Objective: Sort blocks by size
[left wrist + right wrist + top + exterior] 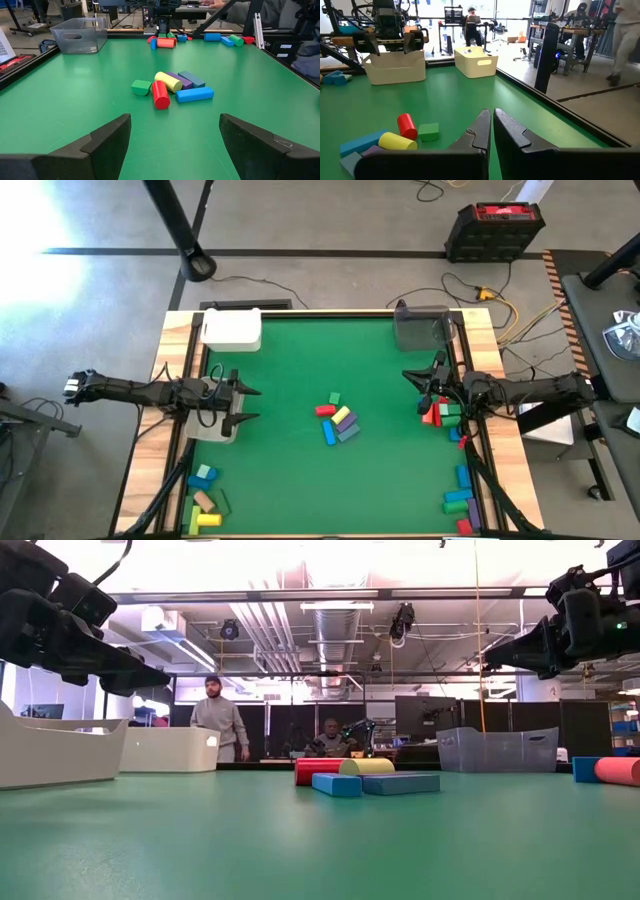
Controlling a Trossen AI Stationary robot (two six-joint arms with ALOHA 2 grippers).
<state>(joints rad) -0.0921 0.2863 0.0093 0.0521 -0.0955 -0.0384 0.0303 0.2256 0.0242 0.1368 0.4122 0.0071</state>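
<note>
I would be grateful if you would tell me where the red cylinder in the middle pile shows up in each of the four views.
High view: red cylinder at the pile's left edge, table centre.
Low view: red cylinder lying behind the blue block.
Left wrist view: red cylinder at the pile's front, end facing the camera.
Right wrist view: red cylinder lying on the mat.
Shared landmark: the yellow cylinder touching it.
</note>
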